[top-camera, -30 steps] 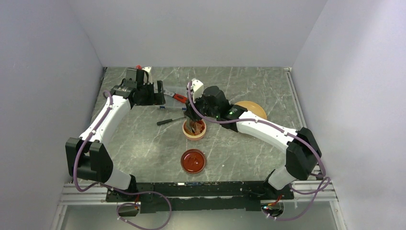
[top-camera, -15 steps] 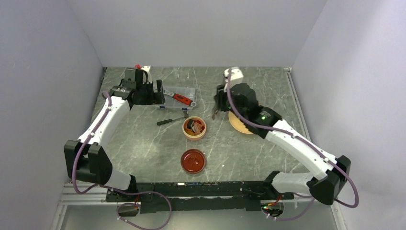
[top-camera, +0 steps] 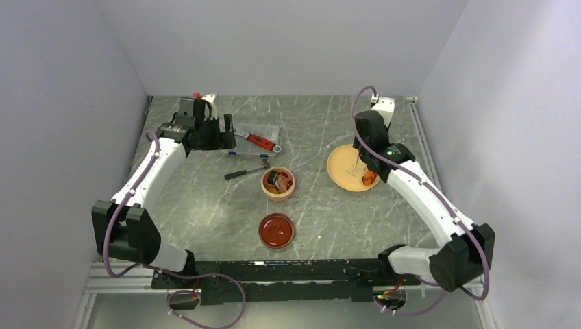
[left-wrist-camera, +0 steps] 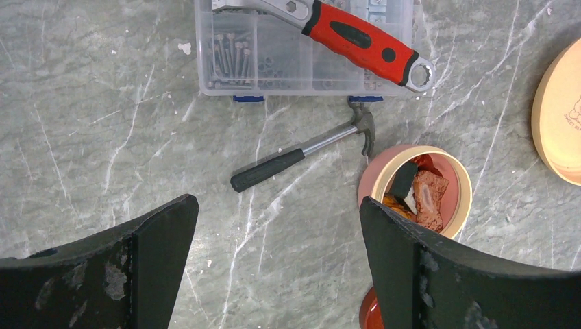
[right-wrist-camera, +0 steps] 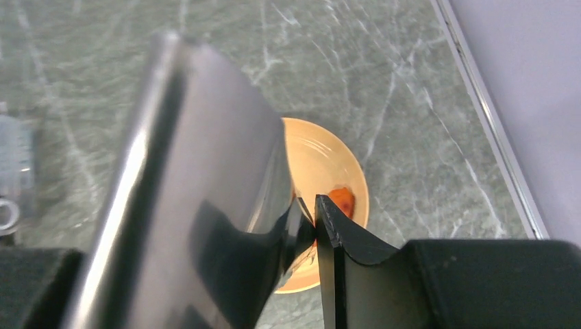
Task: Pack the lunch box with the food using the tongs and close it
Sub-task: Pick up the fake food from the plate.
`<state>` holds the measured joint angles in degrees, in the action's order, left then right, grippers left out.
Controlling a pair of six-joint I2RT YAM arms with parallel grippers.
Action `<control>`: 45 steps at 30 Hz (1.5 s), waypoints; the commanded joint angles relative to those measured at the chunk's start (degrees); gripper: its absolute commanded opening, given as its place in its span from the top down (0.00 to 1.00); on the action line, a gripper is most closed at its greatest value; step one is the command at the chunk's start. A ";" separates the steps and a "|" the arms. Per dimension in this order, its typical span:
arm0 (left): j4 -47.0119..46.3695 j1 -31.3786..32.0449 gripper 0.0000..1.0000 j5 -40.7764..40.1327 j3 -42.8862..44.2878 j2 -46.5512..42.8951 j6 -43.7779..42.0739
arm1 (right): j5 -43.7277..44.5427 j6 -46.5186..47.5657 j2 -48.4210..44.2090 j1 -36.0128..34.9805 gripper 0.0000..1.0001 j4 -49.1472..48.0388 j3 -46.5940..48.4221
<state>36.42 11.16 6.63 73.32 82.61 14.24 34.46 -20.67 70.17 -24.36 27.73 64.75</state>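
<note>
The tongs (right-wrist-camera: 205,171) are clamped in the right gripper (right-wrist-camera: 306,226) over the plate (top-camera: 339,173), by an orange piece (top-camera: 370,179). The left gripper (left-wrist-camera: 277,212) is seen wide open. The tub (top-camera: 277,195) is part-filled, with its lid (top-camera: 276,231) laid apart.

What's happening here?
The right fingers grip the tongs, which point down over the plate near the one orange piece on it. The lunch box stands open with several pieces inside. Its lid lies on the table, nearer the arm bases. The left fingers hang open and empty above the table by the hammer.
</note>
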 commanded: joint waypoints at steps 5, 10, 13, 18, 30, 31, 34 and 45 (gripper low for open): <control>-1.36 -0.26 0.06 0.05 0.07 -0.97 -0.42 | 8.14 -3.24 4.65 2.40 0.58 -4.09 -2.52; -1.35 -0.26 0.06 0.04 0.24 -0.97 -0.41 | 9.56 -4.27 5.46 3.37 0.57 -5.35 -4.10; -1.35 -0.26 0.06 0.05 0.23 -1.05 -0.43 | 9.42 -4.38 6.03 4.00 0.55 -6.37 -4.75; -1.26 -0.26 0.06 0.14 0.26 -0.91 -0.44 | 8.61 -4.21 7.36 4.79 0.54 -8.06 -5.31; -1.27 -0.26 0.06 0.13 0.28 -1.05 -0.49 | 8.35 -4.37 10.38 6.05 0.53 -10.81 -6.57; -1.19 -0.26 0.06 0.13 0.26 -1.02 -0.45 | 8.35 -4.45 10.42 6.08 0.53 -10.89 -6.83; -1.27 -0.26 0.06 0.13 0.22 -1.11 -0.45 | 8.39 -4.90 10.41 6.16 0.53 -11.25 -7.83; -1.27 -0.26 0.06 0.05 0.19 -1.05 -0.45 | 7.58 -5.46 10.82 6.43 0.62 -11.54 -8.87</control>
<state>36.45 11.16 6.63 73.32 82.61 14.24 41.93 -24.69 80.82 -18.22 17.04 56.42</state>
